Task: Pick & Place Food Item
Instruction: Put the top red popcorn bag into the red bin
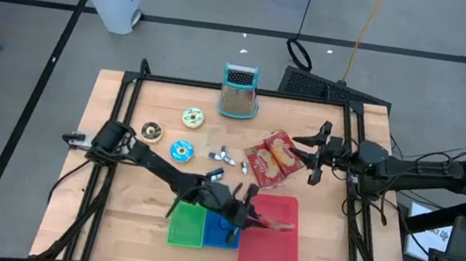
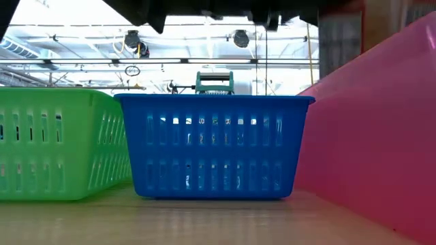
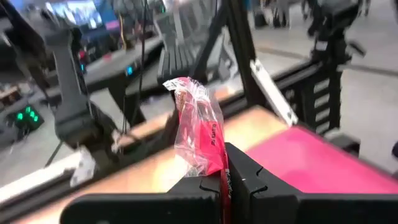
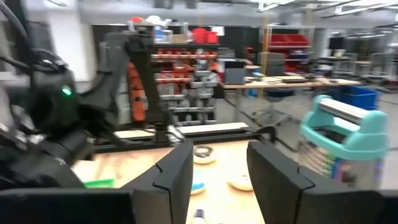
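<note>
Pink basket [image 1: 270, 244] sits nearest, and the left tool [image 1: 250, 219] hangs over it, clenched on a red snack packet [image 3: 202, 134], which I think it drops next.

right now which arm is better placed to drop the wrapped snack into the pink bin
Left. Its tool is shut on the red wrapped snack and sits at the pink bin. The right tool is open and empty, over the right part of the table beside the snack packet.

Bright overhead light — wrist views blurred
</note>
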`<state>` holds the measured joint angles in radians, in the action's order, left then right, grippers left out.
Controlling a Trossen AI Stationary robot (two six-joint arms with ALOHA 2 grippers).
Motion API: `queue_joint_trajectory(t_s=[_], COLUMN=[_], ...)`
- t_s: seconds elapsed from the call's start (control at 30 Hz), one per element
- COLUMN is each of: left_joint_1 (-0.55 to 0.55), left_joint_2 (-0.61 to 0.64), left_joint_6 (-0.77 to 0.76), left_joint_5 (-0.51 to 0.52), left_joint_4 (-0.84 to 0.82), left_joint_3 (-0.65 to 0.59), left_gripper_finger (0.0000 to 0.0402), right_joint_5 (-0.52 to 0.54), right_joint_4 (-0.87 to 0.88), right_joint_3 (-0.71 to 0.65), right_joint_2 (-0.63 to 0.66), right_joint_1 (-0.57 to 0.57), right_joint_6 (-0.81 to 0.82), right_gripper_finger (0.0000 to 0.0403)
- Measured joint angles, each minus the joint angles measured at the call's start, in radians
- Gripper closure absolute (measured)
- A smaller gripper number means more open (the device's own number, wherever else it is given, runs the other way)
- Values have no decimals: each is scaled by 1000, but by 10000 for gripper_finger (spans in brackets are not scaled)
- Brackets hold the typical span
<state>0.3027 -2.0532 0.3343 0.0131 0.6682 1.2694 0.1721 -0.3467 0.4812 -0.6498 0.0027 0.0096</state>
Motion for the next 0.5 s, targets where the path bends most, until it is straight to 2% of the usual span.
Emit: queue_joint_trajectory(t_s=[0.1,0.23,0.5], left_joint_1=[2,6,5], left_joint_2=[-4,-4,-3], left_joint_6=[-22,-39,-139], left_joint_5=[33,25,13], left_joint_4=[-69,-133,-180], left_joint_3=[0,0,0], left_gripper_finger=[398,398,355], right_joint_5=[-21,-20,-20], right_joint_4=[1,1,1], right_joint_3=[0,0,0], right_joint_2=[0,0,-1], right_joint_1=[0,0,0], right_joint_6=[5,5,17], right_gripper_finger=[268,268,268])
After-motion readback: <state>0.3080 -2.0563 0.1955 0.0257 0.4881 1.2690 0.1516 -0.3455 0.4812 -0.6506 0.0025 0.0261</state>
